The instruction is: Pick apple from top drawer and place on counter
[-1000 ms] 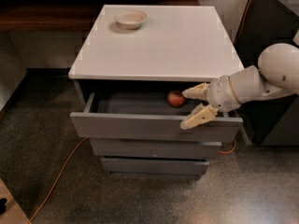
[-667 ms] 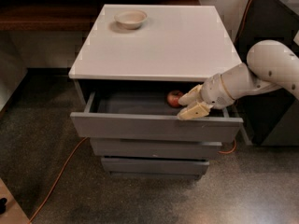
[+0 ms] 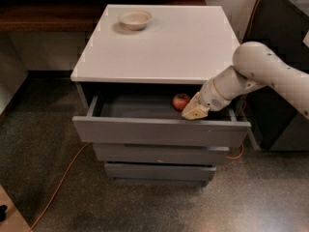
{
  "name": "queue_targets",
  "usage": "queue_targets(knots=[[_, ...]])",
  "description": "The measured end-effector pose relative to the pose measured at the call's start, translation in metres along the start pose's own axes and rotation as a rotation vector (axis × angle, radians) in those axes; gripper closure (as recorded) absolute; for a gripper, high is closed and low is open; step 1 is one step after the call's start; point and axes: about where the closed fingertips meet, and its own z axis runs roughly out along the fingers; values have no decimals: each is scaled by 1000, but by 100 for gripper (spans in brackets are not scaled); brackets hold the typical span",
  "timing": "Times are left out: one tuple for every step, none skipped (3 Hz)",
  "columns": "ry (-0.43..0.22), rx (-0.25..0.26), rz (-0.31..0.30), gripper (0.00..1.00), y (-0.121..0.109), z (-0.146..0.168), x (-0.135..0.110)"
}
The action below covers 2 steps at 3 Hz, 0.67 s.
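Observation:
The top drawer of the grey cabinet is pulled out. The small red apple lies inside it, right of centre on the grey floor. My gripper reaches down into the drawer from the right, shut, right beside the apple's right side and not holding it. Its near beige finger sits just behind the drawer front. The white counter tops the cabinet, and its front edge overhangs the back of the drawer.
A shallow beige bowl stands at the counter's back left. Two shut grey drawers lie below the open one. A dark cabinet stands close on the right. An orange cable runs over the floor. A dark wooden ledge lies at the back left.
My gripper has moved left and down from above the drawer front into the drawer, ending beside the apple. The apple and the drawer have not moved.

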Motion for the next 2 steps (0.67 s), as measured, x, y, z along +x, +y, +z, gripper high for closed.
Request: queue_targets(knots=[[71, 21, 19, 100, -17, 12, 14], [108, 35, 33, 100, -27, 20, 28]])
